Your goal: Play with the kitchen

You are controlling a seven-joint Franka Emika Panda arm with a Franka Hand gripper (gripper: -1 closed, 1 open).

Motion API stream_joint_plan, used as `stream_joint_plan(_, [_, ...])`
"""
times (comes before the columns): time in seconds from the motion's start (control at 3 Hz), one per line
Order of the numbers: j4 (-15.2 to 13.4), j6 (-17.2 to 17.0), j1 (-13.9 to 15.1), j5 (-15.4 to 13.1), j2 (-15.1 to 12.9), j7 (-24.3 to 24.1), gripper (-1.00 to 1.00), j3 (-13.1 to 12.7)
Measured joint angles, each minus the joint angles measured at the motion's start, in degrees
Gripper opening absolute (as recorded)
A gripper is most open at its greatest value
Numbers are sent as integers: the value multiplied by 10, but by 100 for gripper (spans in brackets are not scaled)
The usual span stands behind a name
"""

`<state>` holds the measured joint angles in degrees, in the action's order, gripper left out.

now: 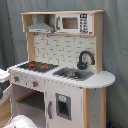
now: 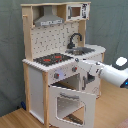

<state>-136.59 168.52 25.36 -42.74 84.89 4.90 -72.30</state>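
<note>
— What do we have in the first exterior view?
— We see the toy kitchen (image 1: 60, 70) filling the frame before a grey curtain (image 1: 115, 45): grey hood (image 1: 41, 26) up top, black-red hob (image 1: 39, 66) toward the first exterior view's left, black faucet (image 1: 85, 59) over the sink (image 1: 74, 74). A white piece of the arm (image 1: 4, 76) shows at the left edge.
— And the second exterior view?
— The kitchen stands on a wood floor (image 2: 15, 120), its oven door (image 2: 70, 104) swung out and open. The arm reaches in from the second exterior view's right — its gripper (image 2: 80, 67) sits at the knob panel (image 2: 62, 74) beneath the hob.
— The fingers?
— We cannot tell whether they are spread or closed.
</note>
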Motion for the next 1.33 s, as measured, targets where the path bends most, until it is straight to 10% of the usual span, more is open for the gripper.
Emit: stream_joint_plan(1.33, [183, -121, 0, 6, 0, -107, 100, -56])
